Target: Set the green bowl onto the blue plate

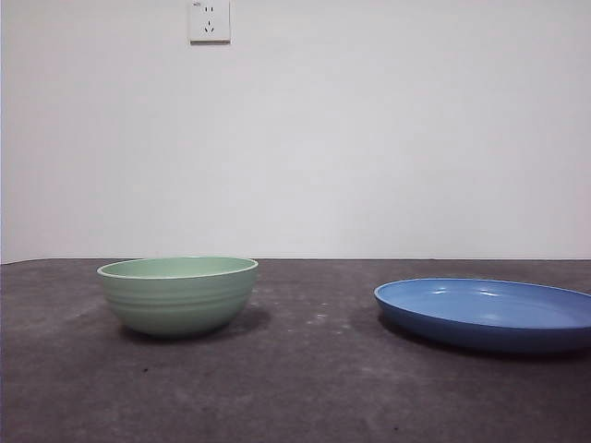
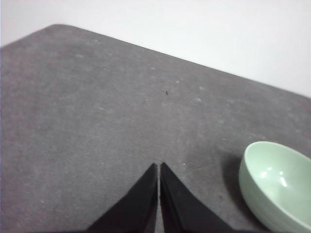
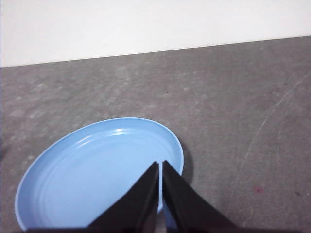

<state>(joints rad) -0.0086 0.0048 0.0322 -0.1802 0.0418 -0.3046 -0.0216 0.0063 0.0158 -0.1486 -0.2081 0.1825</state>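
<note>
Pale mint-green bowl [image 1: 177,295], round, with soft ridges around the outside and a lighter rim. Sits upright on the gray table [image 1: 305,388], toward 9 o'clock in the front view. Nothing inside. Well apart from the blue plate [image 1: 485,316], wide, flat and shiny, toward 3 o'clock, partly cut off by the picture's edge. Bare table between the two.

Only in the front view: both dishes together and a white wall socket [image 1: 210,20] at 12 o'clock. No arms there.

Only in the left wrist view: the bowl's smooth, shiny inside, and the left gripper [image 2: 159,166] up off the table, near the bowl, jaws pressed together, holding nothing.

Only in the right wrist view: the plate's round inside with faint rings, and the right gripper [image 3: 160,164] up off the table, short of the plate, jaws pressed together, holding nothing.
</note>
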